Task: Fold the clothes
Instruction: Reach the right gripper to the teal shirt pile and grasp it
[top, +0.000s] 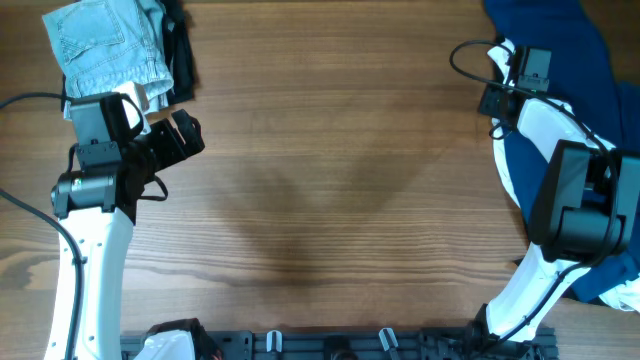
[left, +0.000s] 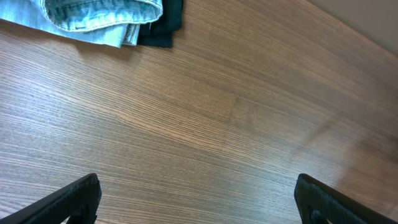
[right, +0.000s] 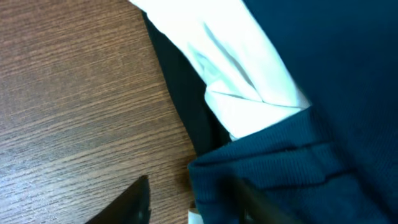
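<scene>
The dark blue garment (top: 560, 40) lies at the table's far right, partly under my right arm. In the right wrist view its ribbed hem (right: 280, 168) lies over a white cloth (right: 236, 74). My right gripper (top: 495, 103) is open at that hem (right: 193, 186). One finger is over the bare wood and the other, blurred, is against the blue cloth. My left gripper (top: 190, 135) is open and empty above bare wood (left: 199, 199). It is just below the folded light denim piece (top: 105, 45), which also shows in the left wrist view (left: 99, 15).
A black garment (top: 180, 50) lies against the denim's right side and shows in the left wrist view (left: 163, 25). The wooden table (top: 330, 170) spans the middle. A black rail with the arm bases (top: 330, 345) runs along the front edge.
</scene>
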